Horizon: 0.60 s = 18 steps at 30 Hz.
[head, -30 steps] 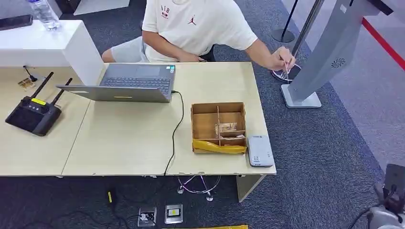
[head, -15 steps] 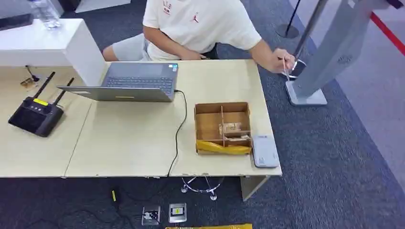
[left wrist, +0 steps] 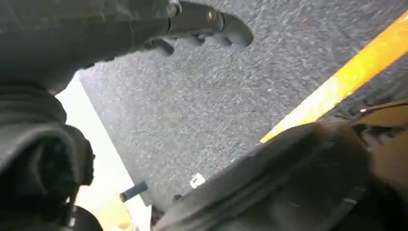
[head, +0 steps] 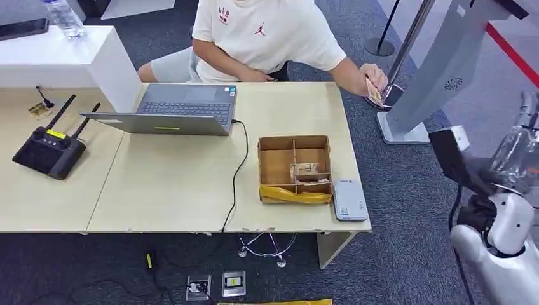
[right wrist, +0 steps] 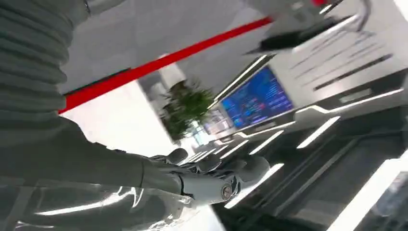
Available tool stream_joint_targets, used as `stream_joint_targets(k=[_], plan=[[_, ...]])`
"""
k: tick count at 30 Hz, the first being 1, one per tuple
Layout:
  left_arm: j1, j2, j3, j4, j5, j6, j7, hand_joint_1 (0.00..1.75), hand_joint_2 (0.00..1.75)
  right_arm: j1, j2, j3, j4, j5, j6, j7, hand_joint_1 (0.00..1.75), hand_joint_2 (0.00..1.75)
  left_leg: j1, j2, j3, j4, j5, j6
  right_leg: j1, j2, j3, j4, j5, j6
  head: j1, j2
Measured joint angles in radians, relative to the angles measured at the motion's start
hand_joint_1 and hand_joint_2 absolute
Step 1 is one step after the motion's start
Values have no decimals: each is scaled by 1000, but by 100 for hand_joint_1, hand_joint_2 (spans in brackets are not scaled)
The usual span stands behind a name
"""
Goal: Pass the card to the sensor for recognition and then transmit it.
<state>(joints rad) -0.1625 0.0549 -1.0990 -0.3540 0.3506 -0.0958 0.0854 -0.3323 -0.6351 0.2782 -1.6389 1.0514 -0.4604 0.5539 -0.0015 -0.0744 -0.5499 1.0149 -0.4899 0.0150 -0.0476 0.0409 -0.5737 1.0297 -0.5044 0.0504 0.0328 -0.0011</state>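
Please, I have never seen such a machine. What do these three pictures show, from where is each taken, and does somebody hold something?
A humanoid robot with two arms. The head view looks down on a light wooden desk with a grey laptop, a brown partitioned cardboard box and a small grey card reader. A seated person's hand holds a tan card. The other two pictures come from wrist cameras: the right hand holds nothing, fingers apart; the left hand hangs over grey carpet.

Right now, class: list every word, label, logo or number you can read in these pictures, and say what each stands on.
None reads clearly.
Person's white T-shirt: red jumping-figure logo and small red chest mark, unreadable.
Laptop: corner sticker, too small.
White card reader: grey print, too small.
Blue screen: text blurred.
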Motion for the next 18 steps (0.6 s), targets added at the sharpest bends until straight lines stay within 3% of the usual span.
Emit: stream_joint_targets(k=[4, 10, 18], plan=[[1, 0, 8, -7, -5, 0, 0, 0, 0, -25, 10, 113, -46, 8, 13, -10, 0, 175, 0, 7, 2, 0, -2, -2, 0, 6, 0, 0, 0, -1, 0, 0], [15, 3, 9, -15, -5, 0, 0, 0, 0, -54, 18, 219, -67, 25, 27, -29, 0, 175, 0, 9, 2, 0, -2, -2, 0, 8, -1, 0, 1, -1, -1, 0], [16, 5, 9, -19, -5, 0, 0, 0, 0, -59, 29, 283, -80, 32, 33, -37, 0, 175, 2, 10, 2, 0, -3, -4, 2, 9, -1, 0, 1, -2, -1, 0]])
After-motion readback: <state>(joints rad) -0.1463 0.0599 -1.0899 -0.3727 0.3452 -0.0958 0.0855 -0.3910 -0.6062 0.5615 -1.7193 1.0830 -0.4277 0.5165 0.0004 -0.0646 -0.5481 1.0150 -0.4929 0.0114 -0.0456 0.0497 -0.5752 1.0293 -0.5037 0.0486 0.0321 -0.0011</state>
